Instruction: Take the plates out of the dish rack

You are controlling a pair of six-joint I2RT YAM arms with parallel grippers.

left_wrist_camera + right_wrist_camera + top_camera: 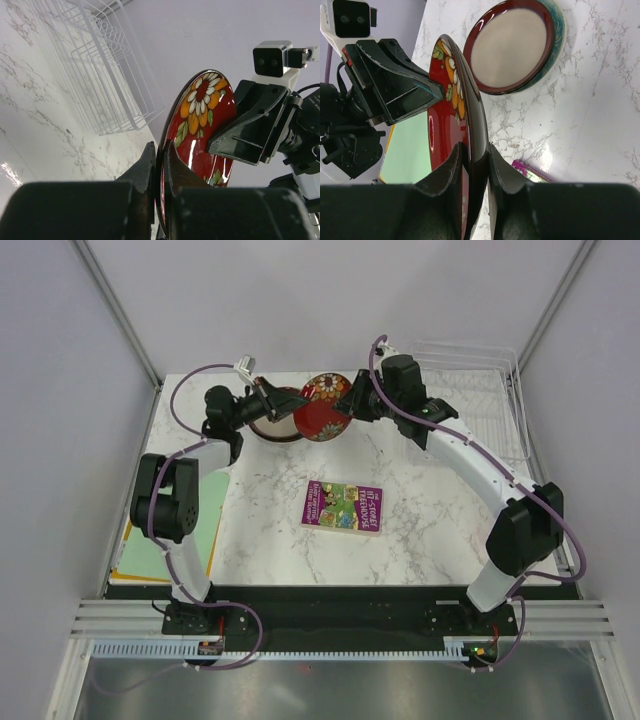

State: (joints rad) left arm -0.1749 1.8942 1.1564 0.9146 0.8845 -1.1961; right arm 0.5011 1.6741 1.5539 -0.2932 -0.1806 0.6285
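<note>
From above, the left gripper (288, 406) and the right gripper (346, 405) meet over the back middle of the white marble-patterned table (430, 530). Between them they hold a glossy, round, dark-rimmed red flowered plate (324, 408), which is held roughly flat above the tabletop. Just left of it, a round dark brown plate with a cream centre (272, 426) lies flat on the table. The see-through wire-ribbed rectangular dish rack (480, 390) sits in the far right corner, well apart from both plates. A purple picture book (343, 506) lies nearer the arms, in the middle of the table. A pale green sheet (165, 540) lies on a yellow one at the left edge. In the left wrist view, the left gripper's two dark fingers are clenched on the near rim of the flowered plate. The orange-and-white blossoms on the plate face the camera. The right gripper's finger presses on the far side of that plate, and the rack stands beyond it on the marble. In the right wrist view, the right gripper's jaws pinch the plate's edge from both faces, and the plate shows nearly edge-on. The left gripper's finger touches the opposite rim. Behind, the brown plate rests on a teal-edged plate (559, 30), of which only a sliver of rim shows.
</note>
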